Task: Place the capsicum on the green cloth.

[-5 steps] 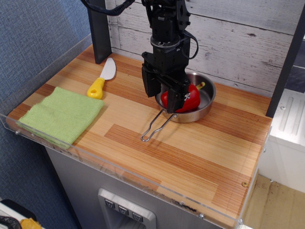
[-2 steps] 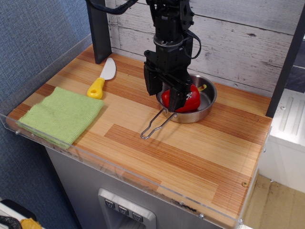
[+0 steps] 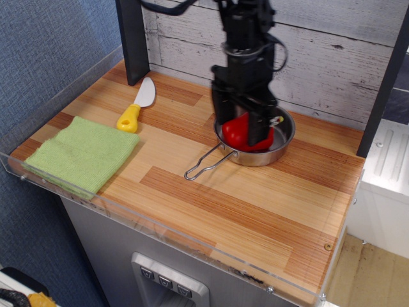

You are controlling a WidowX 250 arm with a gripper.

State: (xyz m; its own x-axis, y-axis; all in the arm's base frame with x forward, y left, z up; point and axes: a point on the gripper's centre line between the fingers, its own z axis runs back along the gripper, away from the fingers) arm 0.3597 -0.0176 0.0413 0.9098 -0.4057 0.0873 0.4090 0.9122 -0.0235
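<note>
I see the end effector (image 3: 245, 125) down in the pan (image 3: 285, 144), near the desk's (image 3: 255, 211) rear edge, right of centre. Its two dark fingers (image 3: 259, 126) straddle the capsicum (image 3: 238, 131), one on each side, and look closed against it, so I read it as gripping the capsicum. The capsicum sits inside the pan, its yellowish stem pointing toward the back right; I cannot tell whether it is lifted off the pan floor. The pan's wire handle (image 3: 203, 166) juts toward the front left, across the middle of the desk. The cloth (image 3: 83, 153) lies flat at the front left corner, well apart from the pan. Between them, nearer the left edge, a knife (image 3: 137, 105) with a yellow grip lies just behind the cloth. A dark post (image 3: 132, 38) stands at the rear left corner.
</note>
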